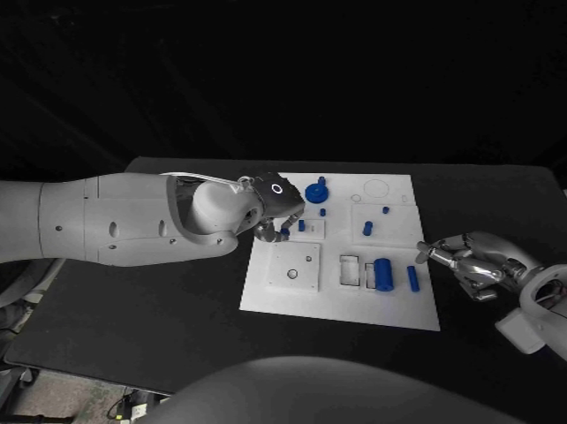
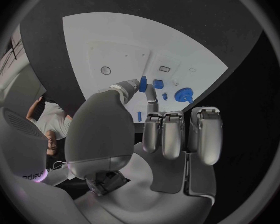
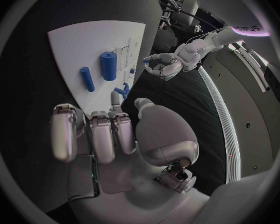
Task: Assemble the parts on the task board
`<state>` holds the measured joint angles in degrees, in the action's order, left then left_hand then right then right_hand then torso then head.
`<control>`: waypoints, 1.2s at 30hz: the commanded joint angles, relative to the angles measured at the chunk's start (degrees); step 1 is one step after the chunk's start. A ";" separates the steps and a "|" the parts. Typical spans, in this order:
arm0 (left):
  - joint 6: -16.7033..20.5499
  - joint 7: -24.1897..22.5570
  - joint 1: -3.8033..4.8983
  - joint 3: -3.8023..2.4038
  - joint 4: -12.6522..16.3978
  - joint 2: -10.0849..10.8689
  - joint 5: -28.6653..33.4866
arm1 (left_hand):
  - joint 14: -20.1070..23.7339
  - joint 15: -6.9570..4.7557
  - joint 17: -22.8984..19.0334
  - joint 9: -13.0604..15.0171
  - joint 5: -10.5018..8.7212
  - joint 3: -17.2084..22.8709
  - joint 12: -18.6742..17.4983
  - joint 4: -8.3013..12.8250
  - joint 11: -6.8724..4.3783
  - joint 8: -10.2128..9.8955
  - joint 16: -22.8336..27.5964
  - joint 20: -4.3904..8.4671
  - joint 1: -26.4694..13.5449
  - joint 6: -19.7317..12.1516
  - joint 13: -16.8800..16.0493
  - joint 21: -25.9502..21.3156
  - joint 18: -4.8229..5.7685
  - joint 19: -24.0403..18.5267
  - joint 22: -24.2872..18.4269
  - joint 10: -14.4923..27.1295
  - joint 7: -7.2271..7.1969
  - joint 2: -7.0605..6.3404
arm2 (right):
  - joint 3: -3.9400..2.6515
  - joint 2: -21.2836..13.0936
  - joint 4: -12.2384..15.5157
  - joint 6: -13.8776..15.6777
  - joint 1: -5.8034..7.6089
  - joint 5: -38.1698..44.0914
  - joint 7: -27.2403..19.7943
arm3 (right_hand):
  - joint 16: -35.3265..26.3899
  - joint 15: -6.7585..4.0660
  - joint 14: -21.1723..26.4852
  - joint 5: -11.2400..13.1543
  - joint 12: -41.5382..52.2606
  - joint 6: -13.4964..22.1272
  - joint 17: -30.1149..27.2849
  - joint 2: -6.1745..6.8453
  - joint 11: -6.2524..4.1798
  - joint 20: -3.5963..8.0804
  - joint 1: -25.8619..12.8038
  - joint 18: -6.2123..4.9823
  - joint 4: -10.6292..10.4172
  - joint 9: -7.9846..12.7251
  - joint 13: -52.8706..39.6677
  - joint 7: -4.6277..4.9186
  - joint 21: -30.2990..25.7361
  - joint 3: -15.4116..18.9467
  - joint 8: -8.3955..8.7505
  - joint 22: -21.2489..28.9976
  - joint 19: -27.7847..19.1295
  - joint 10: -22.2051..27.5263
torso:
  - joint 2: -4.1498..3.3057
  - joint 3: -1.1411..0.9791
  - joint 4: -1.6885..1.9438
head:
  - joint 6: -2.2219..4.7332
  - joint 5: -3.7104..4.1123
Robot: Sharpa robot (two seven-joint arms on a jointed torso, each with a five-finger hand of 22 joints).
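The task board (image 1: 341, 305) is a flat matte white plate with shallow rectangular recesses, lying in the middle of the black table (image 1: 156, 300). Over the board's left edge, the left hand (image 1: 271, 212) pinches a small blue part (image 2: 143, 84) between thumb and one fingertip, the other fingers curled in. Just beside that hand, toward the board's far edge, sits a round blue disc-shaped part (image 1: 315, 192). A thick smooth blue cylinder (image 1: 383, 274) lies beside a recess near the board's right edge, with a thinner blue rod (image 1: 412, 278) flat on the board just beside it. The right hand (image 1: 468, 261), silver and glossy, hangs over the table off the board's right edge, holding nothing, its index finger pointing out and the others curled in.
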<state>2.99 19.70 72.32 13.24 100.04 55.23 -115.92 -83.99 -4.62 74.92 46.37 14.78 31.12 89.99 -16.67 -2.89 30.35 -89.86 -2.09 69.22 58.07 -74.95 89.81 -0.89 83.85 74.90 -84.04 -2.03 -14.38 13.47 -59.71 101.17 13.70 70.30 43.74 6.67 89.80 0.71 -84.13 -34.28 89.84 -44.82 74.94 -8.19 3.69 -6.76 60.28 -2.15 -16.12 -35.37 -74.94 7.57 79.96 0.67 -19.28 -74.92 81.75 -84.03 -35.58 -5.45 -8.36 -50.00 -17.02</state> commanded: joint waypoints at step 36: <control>14.36 22.63 0.00 0.00 -9.54 -7.70 40.95 | -6.01 -2.29 15.08 1.56 8.57 -5.76 0.01 0.38 -1.75 1.51 -0.14 2.45 -1.76 -0.78 -15.05 -0.11 0.82 6.01 15.00 -5.96 1.60 4.93 | 0.00 0.09 -0.51 -1.68 -0.06 0.48 0.24 | 0.20 -0.34 -5.87 -0.48 0.16 0.21 15.06 0.68 -0.28 0.03 1.83 -1.02 0.34 0.24 -15.06 -0.25 -0.72 -0.77 -0.28 -10.88 -0.83 -5.97 | -0.03 0.00 0.01 | 0.00 1.40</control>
<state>14.71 39.53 72.32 13.26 90.50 47.65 -77.45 -83.96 -6.66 74.91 47.95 23.13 25.68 89.99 -16.34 -4.43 31.80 -89.86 0.03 67.22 56.92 -74.95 89.81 -0.88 84.14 74.94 -83.94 -0.32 -9.63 13.46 -59.62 100.63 12.99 70.29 43.77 6.96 89.80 0.71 -84.13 -34.52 89.85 -44.82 74.92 -7.44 3.69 -6.76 61.47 -2.15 -15.73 -35.18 -74.93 7.57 79.52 0.28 -19.27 -74.92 81.35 -84.03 -35.60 -5.45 -8.38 -50.00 -15.60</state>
